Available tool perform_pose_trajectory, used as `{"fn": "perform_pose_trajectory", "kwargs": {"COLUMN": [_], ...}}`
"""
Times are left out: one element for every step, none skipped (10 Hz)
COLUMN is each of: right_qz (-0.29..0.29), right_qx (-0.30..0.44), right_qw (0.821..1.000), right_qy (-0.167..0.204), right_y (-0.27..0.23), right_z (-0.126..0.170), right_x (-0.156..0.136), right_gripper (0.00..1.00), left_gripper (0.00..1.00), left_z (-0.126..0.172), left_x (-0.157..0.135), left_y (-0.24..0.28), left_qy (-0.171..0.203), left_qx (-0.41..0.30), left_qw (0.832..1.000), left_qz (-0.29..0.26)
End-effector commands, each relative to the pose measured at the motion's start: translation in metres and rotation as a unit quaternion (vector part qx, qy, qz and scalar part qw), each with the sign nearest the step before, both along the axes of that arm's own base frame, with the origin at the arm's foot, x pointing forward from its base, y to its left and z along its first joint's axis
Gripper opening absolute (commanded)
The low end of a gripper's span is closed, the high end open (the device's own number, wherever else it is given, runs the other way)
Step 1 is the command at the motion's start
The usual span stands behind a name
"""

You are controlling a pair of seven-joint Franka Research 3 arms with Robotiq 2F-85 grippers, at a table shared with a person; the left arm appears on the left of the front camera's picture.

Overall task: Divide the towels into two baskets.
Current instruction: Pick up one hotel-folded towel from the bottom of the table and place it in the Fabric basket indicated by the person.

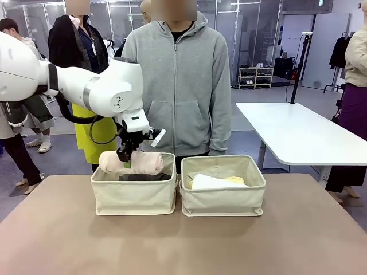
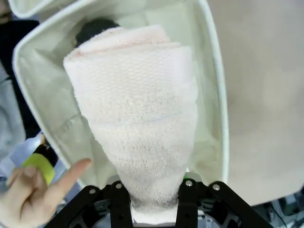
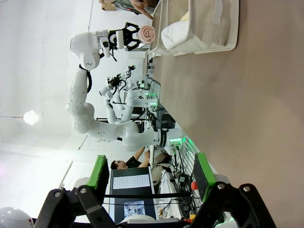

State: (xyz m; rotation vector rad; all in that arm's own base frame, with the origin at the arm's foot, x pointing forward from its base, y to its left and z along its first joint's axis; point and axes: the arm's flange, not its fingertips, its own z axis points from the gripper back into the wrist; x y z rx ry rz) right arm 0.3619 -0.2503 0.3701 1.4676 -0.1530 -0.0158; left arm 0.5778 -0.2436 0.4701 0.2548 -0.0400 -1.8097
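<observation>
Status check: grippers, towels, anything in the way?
Left gripper shut on cream towel above left basket. Right gripper open. Person's hand by rim.

A brown surface (image 1: 63, 240) is carrying two beige baskets, which are sitting side by side near its far edge, just beside each other with a thin gap between. The left basket (image 1: 135, 196) and the right basket (image 1: 222, 197) are both standing upright, directly on the bare top.
</observation>
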Motion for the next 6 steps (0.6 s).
{"fn": "perform_pose_trajectory", "kwargs": {"right_qz": [-0.001, -0.001, -0.001, -0.001, -0.001, -0.001], "right_qx": [-0.008, -0.008, -0.008, -0.008, -0.008, -0.008], "right_qw": [1.000, 1.000, 1.000, 1.000, 1.000, 1.000], "right_qy": [0.011, 0.011, 0.011, 0.011, 0.011, 0.011], "right_y": [0.002, 0.002, 0.002, 0.002, 0.002, 0.002], "right_z": [0.004, 0.004, 0.004, 0.004, 0.004, 0.004], "right_x": [-0.001, -0.001, -0.001, -0.001, -0.001, -0.001], "right_gripper": [0.90, 0.90, 0.90, 0.90, 0.90, 0.90], "left_gripper": [0.37, 0.58, 0.69, 0.89, 1.00, 1.00], "left_z": [-0.009, -0.017, -0.019, -0.019, -0.020, -0.021], "left_x": [0.012, 0.014, 0.013, 0.012, 0.011, 0.010], "left_y": [0.001, -0.001, -0.001, -0.003, -0.005, -0.007], "left_qy": [0.023, 0.032, 0.033, 0.032, 0.032, 0.033], "left_qx": [0.012, 0.019, 0.019, 0.018, 0.016, 0.017], "left_qw": [1.000, 0.999, 0.999, 0.999, 0.999, 0.999], "left_qz": [0.008, 0.017, 0.020, 0.021, 0.023, 0.033]}}
